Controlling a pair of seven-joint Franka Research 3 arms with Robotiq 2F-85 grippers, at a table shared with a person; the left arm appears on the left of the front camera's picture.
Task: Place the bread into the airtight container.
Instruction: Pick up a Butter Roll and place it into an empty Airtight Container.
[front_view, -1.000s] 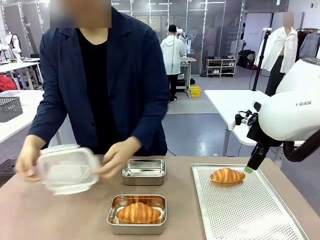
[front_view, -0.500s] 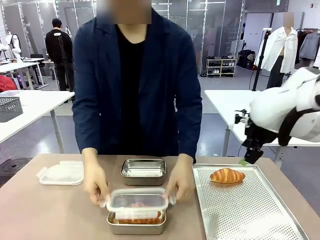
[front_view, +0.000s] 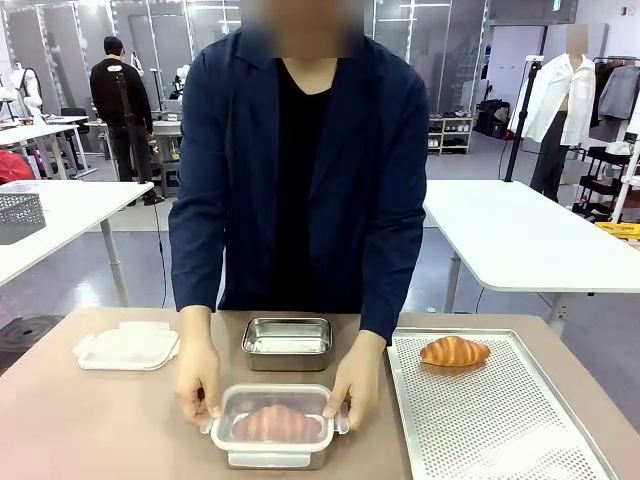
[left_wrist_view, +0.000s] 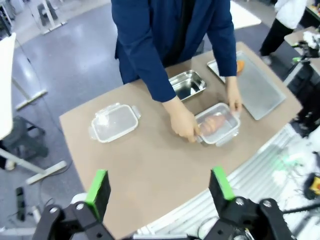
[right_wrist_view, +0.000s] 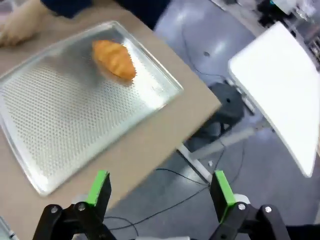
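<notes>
Front view first: seeing one croissant (front_view: 275, 423) inside the near steel container (front_view: 265, 460), with a person's hands (front_view: 198, 385) pressing the clear lid (front_view: 275, 390) down over it. Calling that half done. Left to do, as judged from here: move the second croissant (front_view: 455, 350) off the perforated tray (front_view: 500, 420) at the table's right side into the empty container (front_view: 288, 343) behind, then cap it with the spare lid (front_view: 127, 347) lying far left. Counting two croissants, two containers, two lids, one tray. Seeing left gripper (left_wrist_view: 159, 187) spread wide, high over the table (left_wrist_view: 150, 165), holding nothing. Same for right gripper (right_wrist_view: 159, 187): apart, empty, hanging above the table edge beside the tray.
</notes>
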